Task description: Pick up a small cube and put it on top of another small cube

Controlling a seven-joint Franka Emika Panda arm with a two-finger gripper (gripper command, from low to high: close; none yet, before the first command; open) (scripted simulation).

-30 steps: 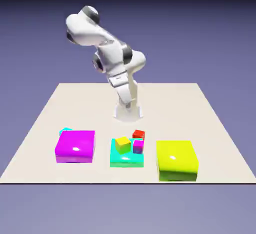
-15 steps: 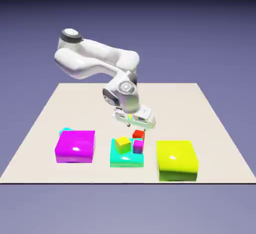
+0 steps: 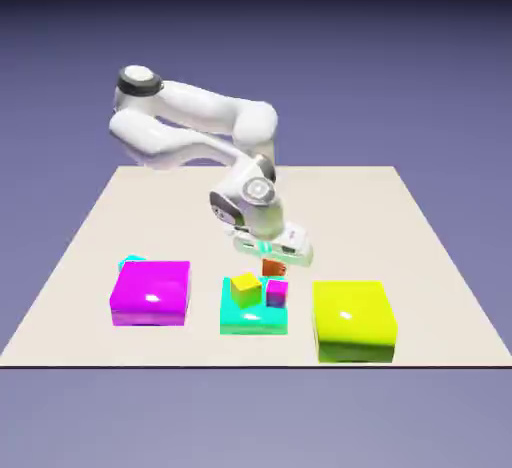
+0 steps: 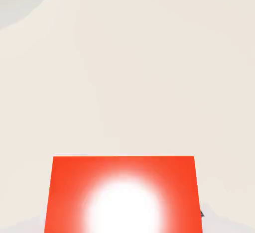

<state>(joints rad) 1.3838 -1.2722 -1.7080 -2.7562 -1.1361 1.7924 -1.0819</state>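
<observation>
Bright cubes and blocks on cream

Red cube (image 3: 273, 268) with a white glare; cyan cube (image 3: 131, 259); yellow (image 3: 246, 290) and purple (image 3: 277, 293) cubes. Flat blocks are magenta (image 3: 152, 293), turquoise (image 3: 254, 320) and yellow-green (image 3: 353, 320). The robot arm (image 3: 175, 146) is white and grey.

The flat cyan block (image 3: 240, 323) is the landmark. On top of it sit a small yellow cube (image 3: 245, 289) and, beside that, a small purple cube (image 3: 277, 293), seemingly close but perhaps not touching. A big magenta block (image 3: 151, 293) lies to its left in the exterior view, a big yellow-green block (image 3: 353, 321) to its right.
</observation>
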